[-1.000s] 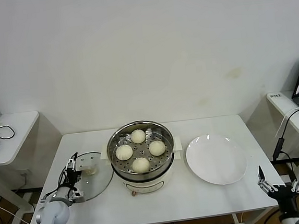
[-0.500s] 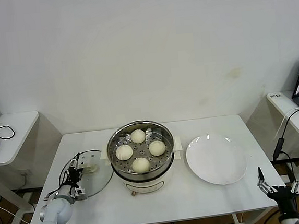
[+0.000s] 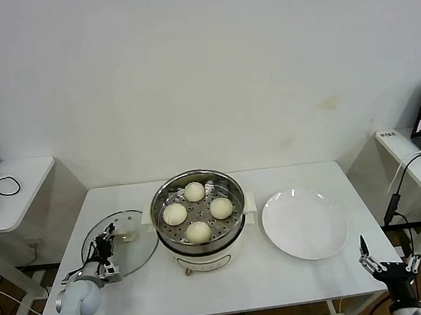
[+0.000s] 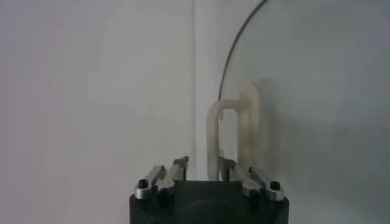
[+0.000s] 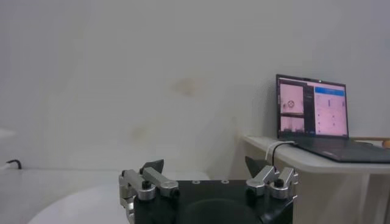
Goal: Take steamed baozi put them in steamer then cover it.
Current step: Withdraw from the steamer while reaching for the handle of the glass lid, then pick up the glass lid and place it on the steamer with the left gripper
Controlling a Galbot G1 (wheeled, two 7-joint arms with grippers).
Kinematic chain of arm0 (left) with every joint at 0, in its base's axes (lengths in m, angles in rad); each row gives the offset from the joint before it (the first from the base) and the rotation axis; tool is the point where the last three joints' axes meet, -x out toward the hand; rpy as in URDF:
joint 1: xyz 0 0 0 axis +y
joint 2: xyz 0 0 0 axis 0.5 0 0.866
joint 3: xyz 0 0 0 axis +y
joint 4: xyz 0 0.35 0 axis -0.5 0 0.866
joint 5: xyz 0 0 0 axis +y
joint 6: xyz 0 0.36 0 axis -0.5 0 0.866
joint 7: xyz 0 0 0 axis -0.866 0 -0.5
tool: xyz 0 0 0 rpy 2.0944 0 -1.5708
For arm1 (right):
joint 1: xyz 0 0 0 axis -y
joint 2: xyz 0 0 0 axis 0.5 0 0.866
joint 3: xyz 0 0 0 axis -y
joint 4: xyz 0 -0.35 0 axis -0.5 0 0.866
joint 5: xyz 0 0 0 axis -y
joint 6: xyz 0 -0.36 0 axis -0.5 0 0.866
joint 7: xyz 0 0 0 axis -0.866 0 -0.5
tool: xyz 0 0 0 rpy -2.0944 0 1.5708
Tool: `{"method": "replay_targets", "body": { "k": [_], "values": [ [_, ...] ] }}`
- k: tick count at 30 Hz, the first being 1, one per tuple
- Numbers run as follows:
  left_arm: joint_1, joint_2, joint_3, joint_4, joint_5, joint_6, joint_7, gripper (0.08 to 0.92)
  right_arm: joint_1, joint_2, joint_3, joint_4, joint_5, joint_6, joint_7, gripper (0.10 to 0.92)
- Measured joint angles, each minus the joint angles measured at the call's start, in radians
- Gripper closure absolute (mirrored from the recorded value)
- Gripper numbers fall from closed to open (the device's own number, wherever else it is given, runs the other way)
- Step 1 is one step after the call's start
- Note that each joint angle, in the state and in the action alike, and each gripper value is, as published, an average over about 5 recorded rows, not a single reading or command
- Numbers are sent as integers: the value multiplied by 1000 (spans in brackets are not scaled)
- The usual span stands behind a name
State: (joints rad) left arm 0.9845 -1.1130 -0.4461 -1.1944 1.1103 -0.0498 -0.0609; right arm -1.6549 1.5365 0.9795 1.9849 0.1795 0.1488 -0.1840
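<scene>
Several cream-white baozi [image 3: 194,191] lie on the perforated tray inside the steel steamer [image 3: 156,214] at the table's middle. The glass cover [image 3: 134,256] lies flat on the table to the steamer's left, its cream bar handle [image 3: 129,237] on top. My left gripper [image 3: 108,238] is at that handle. In the left wrist view the handle [image 4: 234,106] rises from the cover's glass [image 4: 317,91], and the left gripper [image 4: 203,163] is closing around the handle's near leg. My right gripper [image 3: 388,260] hangs open off the table's front right corner, its jaws [image 5: 207,163] empty.
A flat white plate [image 3: 305,223] sits bare to the right of the steamer on the white table [image 3: 229,288]. Side desks stand at both sides; the right one carries a laptop [image 5: 311,112] and a dangling cable [image 3: 394,193].
The left gripper's fingers have partly closed from wide open around the cover's handle, and the hand has edged slightly toward the cover. The right gripper has sunk a little.
</scene>
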Motion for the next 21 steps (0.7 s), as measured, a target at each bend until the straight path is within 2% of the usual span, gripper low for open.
{"method": "replay_targets", "body": {
  "k": [4, 14, 21],
  "values": [
    [9, -2, -10, -9, -3, 1, -18, 850, -2, 0, -4, 3, -2, 0, -1, 202],
    [81, 8, -54, -126, 7, 30, -65, 850, -7, 0, -16, 13, -10, 0, -6, 202],
    [155, 29, -102, -265, 6, 74, -51, 850, -8, -7, -33, 10, -22, 1, -12, 202]
  ]
}}
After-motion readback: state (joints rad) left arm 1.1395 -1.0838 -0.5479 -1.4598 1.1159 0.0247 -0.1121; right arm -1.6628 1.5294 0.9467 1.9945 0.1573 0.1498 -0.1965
